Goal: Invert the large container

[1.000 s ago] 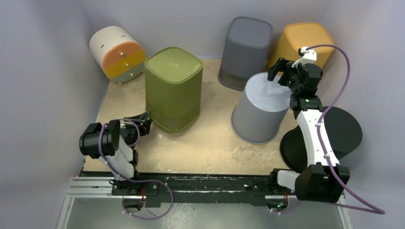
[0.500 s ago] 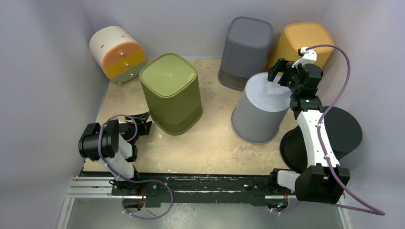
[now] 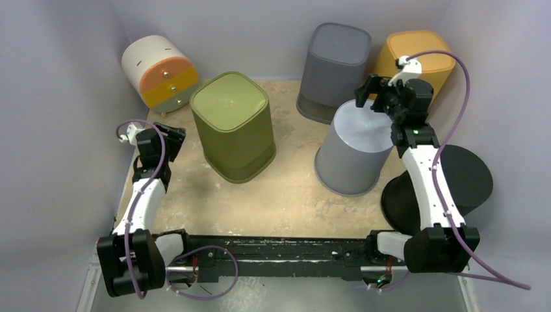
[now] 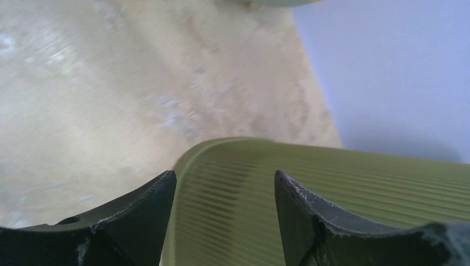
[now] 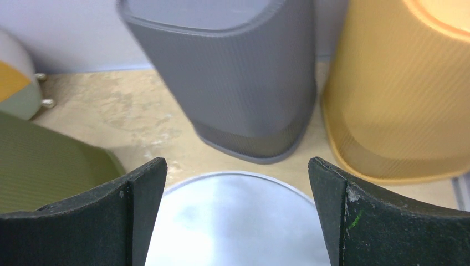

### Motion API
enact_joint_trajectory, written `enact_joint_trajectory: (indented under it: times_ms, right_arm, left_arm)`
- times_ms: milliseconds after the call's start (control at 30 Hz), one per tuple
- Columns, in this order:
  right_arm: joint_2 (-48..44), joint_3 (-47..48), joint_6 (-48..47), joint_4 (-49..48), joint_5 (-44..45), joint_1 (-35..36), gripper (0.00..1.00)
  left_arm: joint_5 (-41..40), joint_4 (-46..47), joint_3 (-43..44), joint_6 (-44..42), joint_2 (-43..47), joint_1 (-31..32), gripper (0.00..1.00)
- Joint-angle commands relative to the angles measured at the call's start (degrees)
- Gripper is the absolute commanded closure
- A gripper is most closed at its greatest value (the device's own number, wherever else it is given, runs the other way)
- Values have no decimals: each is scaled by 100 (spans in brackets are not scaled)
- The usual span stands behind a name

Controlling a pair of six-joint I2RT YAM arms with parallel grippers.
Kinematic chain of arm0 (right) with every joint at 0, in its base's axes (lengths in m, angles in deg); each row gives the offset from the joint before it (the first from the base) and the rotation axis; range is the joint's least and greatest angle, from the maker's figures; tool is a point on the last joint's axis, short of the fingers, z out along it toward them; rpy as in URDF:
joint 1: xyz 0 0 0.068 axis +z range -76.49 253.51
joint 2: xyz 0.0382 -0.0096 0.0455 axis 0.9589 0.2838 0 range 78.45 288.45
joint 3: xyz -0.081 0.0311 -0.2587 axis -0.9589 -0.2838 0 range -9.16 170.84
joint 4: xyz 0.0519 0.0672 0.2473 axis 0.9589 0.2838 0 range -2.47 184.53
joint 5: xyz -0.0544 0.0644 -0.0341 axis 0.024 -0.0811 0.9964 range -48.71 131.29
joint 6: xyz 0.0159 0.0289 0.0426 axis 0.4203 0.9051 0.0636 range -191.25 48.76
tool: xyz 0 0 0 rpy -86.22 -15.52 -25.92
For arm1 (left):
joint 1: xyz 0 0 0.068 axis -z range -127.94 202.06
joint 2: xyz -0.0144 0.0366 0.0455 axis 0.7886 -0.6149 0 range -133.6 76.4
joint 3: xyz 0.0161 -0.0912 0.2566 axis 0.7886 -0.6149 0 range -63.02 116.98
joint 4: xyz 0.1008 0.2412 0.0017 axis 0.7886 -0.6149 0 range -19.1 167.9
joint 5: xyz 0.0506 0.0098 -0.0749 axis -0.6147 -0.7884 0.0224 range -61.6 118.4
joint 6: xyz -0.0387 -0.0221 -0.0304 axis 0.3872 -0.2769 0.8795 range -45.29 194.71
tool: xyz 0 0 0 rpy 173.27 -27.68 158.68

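**Top view.** A mottled beige table (image 3: 292, 195) sits boxed in by pale lilac walls (image 3: 65, 97) on the left, back and right. A black rail (image 3: 273, 250) runs along its near edge.

The large green container (image 3: 232, 123) stands left of centre. Its wider end is on the table and a closed-looking face is up.

The left gripper (image 3: 174, 132) hangs just beside its left wall, fingers spread and pinching nothing. Only a narrow strip of bare table separates it from the left wall.

Behind it, a white drum with an orange band (image 3: 156, 68) fills the back-left corner.

A dark grey bin (image 3: 334, 62) and an orange bin (image 3: 416, 58) line the back wall. A pale grey round bin (image 3: 354, 153) stands in front of them, and a black disc (image 3: 464, 179) overhangs the right edge.

The right gripper (image 3: 373, 97) is above the pale bin's far rim, spread wide.

The widest open floor is the near middle, between the green container and the pale bin.

**Left wrist.** Two dark fingers (image 4: 144, 216) stand apart. The green container's ribbed wall (image 4: 343, 188) shows between and beyond them. I cannot tell whether either finger touches it. Bare table (image 4: 111, 83) runs up to the lilac wall (image 4: 388, 66).

**Right wrist.** The fingers (image 5: 138, 210) are wide apart with nothing held, and the pale bin's top (image 5: 238, 221) lies below the gap. Ahead, the dark grey bin (image 5: 244, 83) and the orange bin (image 5: 399, 100) stand nearly touching. A corner of the green container (image 5: 50, 160) is at the left.
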Motion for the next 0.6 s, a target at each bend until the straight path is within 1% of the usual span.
enact_joint_trajectory:
  times_ms: [0, 100, 167, 267, 400, 500, 567]
  right_arm:
    - [117, 819, -330, 327, 189, 726, 0]
    - [201, 1213, -430, 653, 190, 1259, 0]
    - [222, 1312, -407, 692, 165, 1583, 0]
    - [364, 1390, -405, 715, 283, 2065, 0]
    - [819, 1747, -513, 1008, 447, 2627, 0]
    - [1107, 1953, -552, 1117, 551, 2956, 0]
    - [1240, 2076, -485, 1085, 631, 3041, 0]
  left_arm:
    - [-127, -957, 235, -588, -215, -26, 37]
    - [-474, -1514, 776, -1150, -196, -21, 36]
    - [-764, -2064, 1233, -1665, -207, -18, 36]
    - [-1093, -2574, 1882, -2149, -209, -6, 36]
    - [-1363, -2830, 2403, -2640, -93, 21, 35]
    - [-1276, -2900, 2598, -2946, -71, 76, 32]
    - [-1147, -2962, 2783, -3172, -171, 177, 32]
